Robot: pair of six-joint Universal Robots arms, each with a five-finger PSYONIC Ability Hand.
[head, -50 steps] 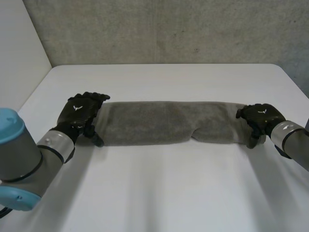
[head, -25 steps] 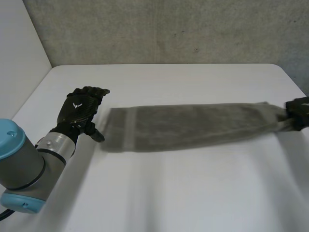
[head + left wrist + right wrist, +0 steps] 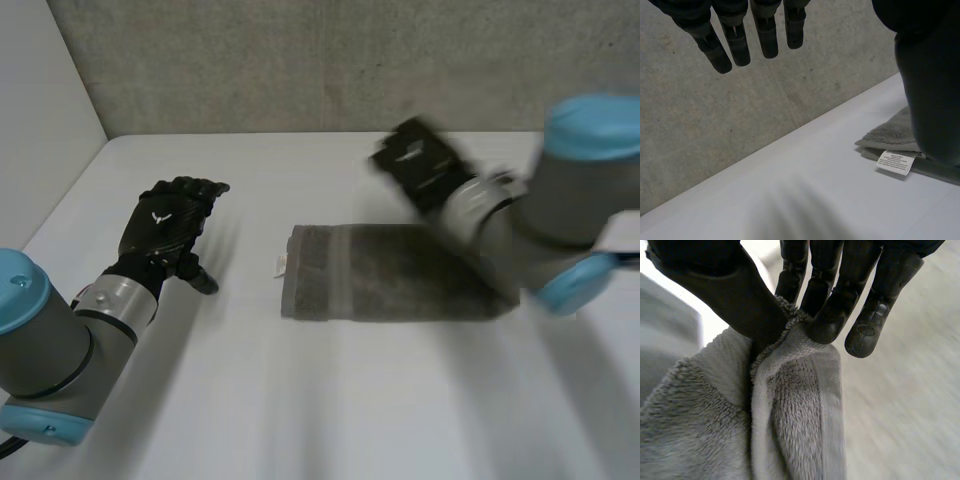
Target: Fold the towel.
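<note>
The grey towel lies as a short band in the middle of the white table, with its white label at its left end. My right hand is raised above the towel's far side, and its arm crosses the towel's right part. In the right wrist view the right hand pinches an end of the towel between thumb and fingers. My left hand is open at the left, apart from the towel. Its straight fingers point past the towel corner and the label.
A grey concrete wall runs behind the table's far edge. A white panel stands at the left. Bare table stretches in front of the towel and around the left hand.
My right hand has swung up and to the left, carrying the towel's right end over the towel. The towel slid right and now lies much shorter. The left hand stayed open.
</note>
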